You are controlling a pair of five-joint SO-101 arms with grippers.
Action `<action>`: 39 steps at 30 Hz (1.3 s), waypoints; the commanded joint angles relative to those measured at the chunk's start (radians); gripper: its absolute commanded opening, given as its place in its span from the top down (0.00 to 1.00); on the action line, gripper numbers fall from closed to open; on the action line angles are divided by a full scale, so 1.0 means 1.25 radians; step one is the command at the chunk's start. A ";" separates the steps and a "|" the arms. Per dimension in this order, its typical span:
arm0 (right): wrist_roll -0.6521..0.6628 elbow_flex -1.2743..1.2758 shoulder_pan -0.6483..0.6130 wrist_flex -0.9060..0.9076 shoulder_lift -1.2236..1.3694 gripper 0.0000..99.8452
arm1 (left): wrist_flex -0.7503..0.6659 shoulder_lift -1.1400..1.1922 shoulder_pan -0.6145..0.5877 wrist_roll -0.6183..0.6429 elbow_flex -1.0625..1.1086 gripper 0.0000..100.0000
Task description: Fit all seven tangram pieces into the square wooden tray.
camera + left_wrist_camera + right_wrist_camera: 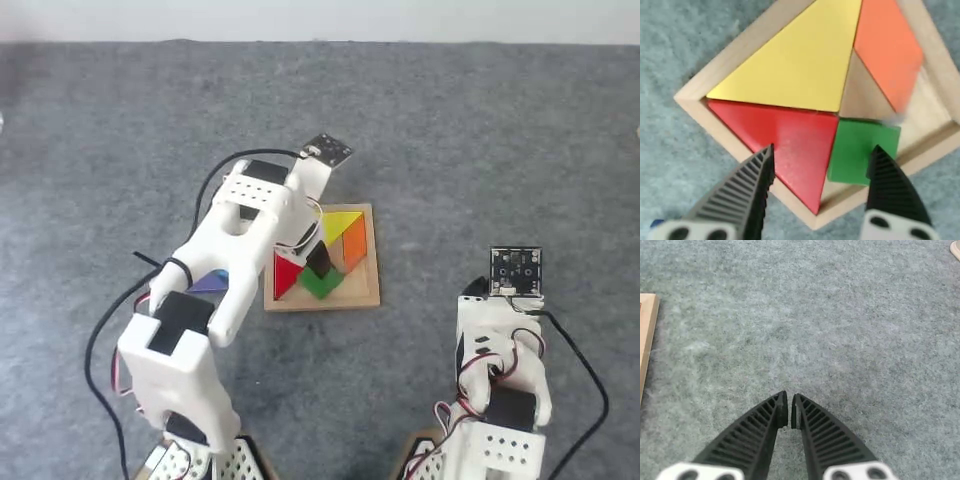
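The square wooden tray [322, 301] lies mid-table. It holds a yellow triangle [340, 224], an orange piece [355, 243], a red triangle [287, 274] and a green square [321, 282]. My left gripper [823, 155] hangs open just above the tray, one fingertip over the red triangle [790, 142] and the other over the green square [857, 150]. The yellow triangle [795, 60] and the orange piece [887, 50] lie beyond them, with bare tray floor [862, 95] between. A blue piece [210, 282] lies on the carpet under the left arm. My right gripper [790, 405] is shut over bare carpet.
The right arm [500, 340] stands at the front right, away from the tray; the tray's edge [646, 330] shows at the side of its wrist view. Grey carpet covers the table, with open room behind and to the right of the tray.
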 commanded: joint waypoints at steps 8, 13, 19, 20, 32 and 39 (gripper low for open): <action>0.009 0.014 0.010 -0.003 -0.013 0.97 | -0.007 -0.043 -0.002 -0.007 0.037 0.71; 0.009 0.014 0.010 -0.003 -0.013 0.97 | -0.069 -0.021 -0.006 -0.005 0.088 0.71; 0.009 0.014 0.010 -0.003 -0.013 0.97 | -0.037 0.124 -0.006 0.017 -0.058 0.72; 0.009 0.014 0.010 -0.003 -0.013 0.97 | -0.022 0.141 -0.009 0.018 -0.093 0.73; 0.009 0.014 0.009 -0.003 -0.014 0.97 | 0.190 -0.093 -0.095 0.026 -0.347 0.73; 0.009 0.014 0.008 -0.002 -0.014 0.97 | 0.273 -0.341 -0.288 0.068 -0.341 0.73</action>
